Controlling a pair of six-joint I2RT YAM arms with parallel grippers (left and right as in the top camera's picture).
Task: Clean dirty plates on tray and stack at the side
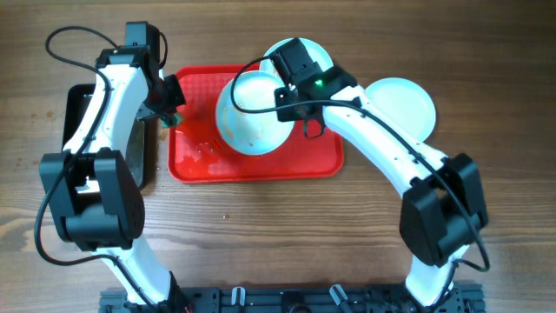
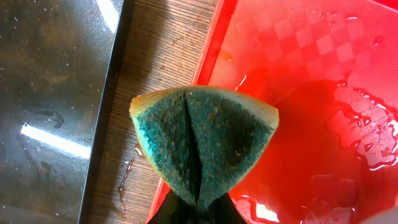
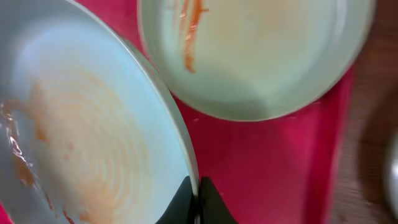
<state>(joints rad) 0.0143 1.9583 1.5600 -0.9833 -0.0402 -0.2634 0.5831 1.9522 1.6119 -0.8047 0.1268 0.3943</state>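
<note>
Right end effector (image 3: 199,200) is clenched on the rim of the held plate (image 3: 81,137), pinching it edge-on. The plate tilts up off the tray (image 3: 273,168), with an orange smear across its face. Left end effector (image 2: 199,214) is clenched on the sponge (image 2: 202,140), folded, green scour side out. It hangs over the tray's left rim, apart from the plate.

Handling, my read:
- **Plate:** rigid, smooth, probably wet, so slick. A rim pinch resists twisting poorly under sponge pressure, so direct scrub force toward the pinch, not across it. Likely breakable, so set it down gently.
- **Sponge:** soft, compresses, forgiving.

Clearances:
- **Second plate** (image 3: 261,56) lies flat on the tray just ahead of the right end effector, sauce streak (image 3: 189,31) near its rim. Its edge is just beside the held plate, so there's a clink risk when lowering.
- **Third plate** (image 1: 407,100) sits on the desk (image 1: 261,226) outboard of the right arm and looks clean. That's the likely stack spot.
- **Black tray** (image 2: 50,93) is just outboard of the left end effector.
- **Water** (image 2: 367,124) pools on the tray floor.
- **Open room:** bare desk on the base side of both end effectors.
</note>
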